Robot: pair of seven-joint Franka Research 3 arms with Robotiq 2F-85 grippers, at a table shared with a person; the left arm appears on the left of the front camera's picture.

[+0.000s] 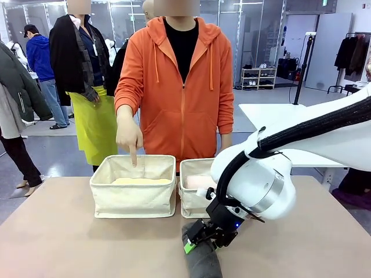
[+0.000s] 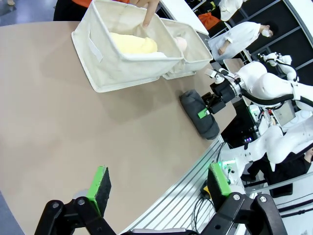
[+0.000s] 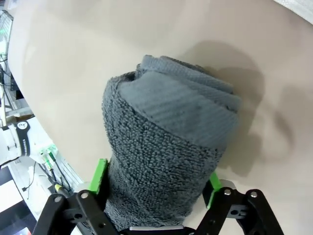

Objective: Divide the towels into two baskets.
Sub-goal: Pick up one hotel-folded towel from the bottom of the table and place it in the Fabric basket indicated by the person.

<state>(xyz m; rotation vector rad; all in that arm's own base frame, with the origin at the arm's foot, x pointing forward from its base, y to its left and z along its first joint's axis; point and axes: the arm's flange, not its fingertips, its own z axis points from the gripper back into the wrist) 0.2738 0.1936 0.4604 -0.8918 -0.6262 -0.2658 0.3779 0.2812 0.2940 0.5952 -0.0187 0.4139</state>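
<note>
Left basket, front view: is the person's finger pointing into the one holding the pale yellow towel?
Yes. The person's hand points an index finger down into the left basket, where the pale yellow towel lies.

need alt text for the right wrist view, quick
The right hand straddles a rolled dark grey towel lying on the tan table, a green pad against each side of the roll.

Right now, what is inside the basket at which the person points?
Inside the left basket lies a pale yellow towel; the person's finger points down above it. Whether anything lies under that towel cannot be seen, because the towel and the basket walls cover it.
</note>
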